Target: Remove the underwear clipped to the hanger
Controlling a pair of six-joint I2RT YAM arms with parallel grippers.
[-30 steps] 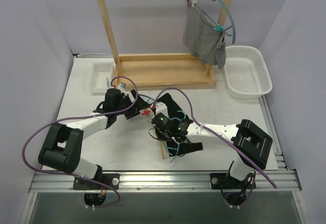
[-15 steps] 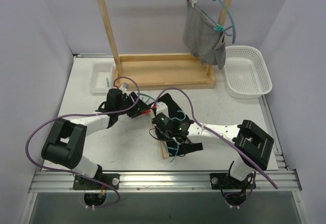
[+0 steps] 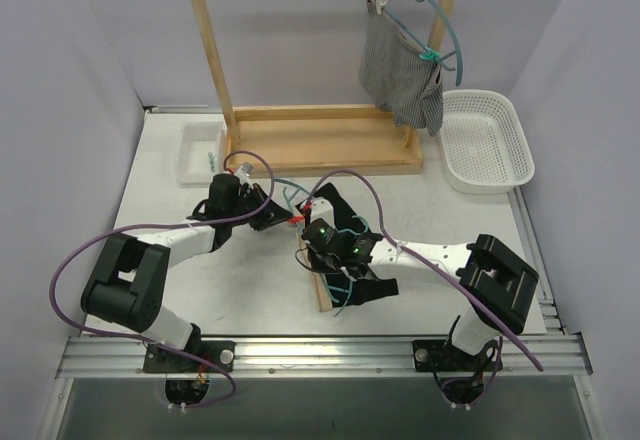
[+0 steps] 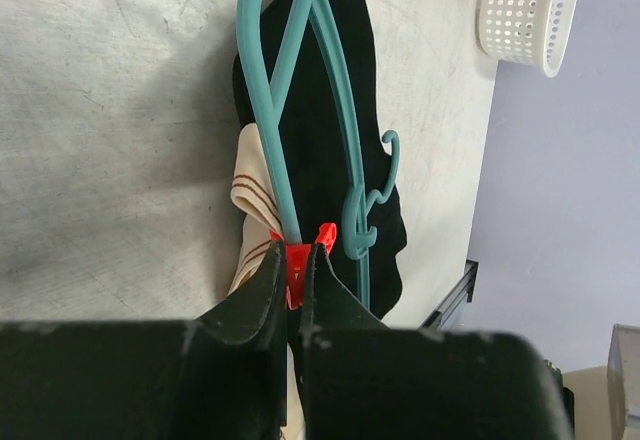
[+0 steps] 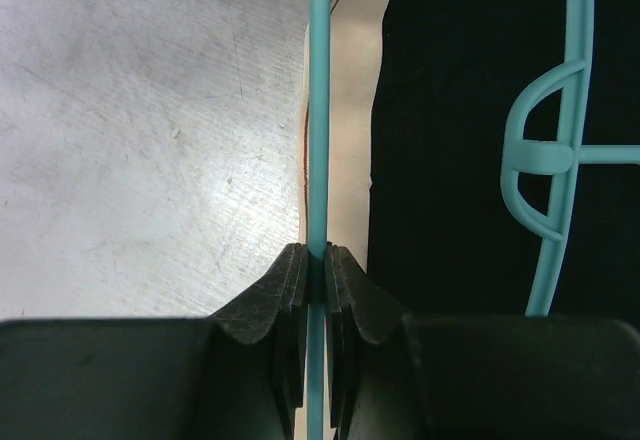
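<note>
Closing within the last second, our left hand (image 4: 296, 272) now pinches the red clip (image 4: 299, 258) while our right hand (image 5: 316, 260) clamps the hanger (image 5: 317, 110), which should free the black underwear (image 5: 460, 80).

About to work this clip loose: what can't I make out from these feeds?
- Top view: the right arm covers most of the black underwear; any further clip on it is hidden.
- Left wrist: the left gripper, shut on the red clip, hides where it bites the tan waistband.
- Right wrist: the right gripper holds the teal hanger; the red clip is cut off by the top edge.
</note>
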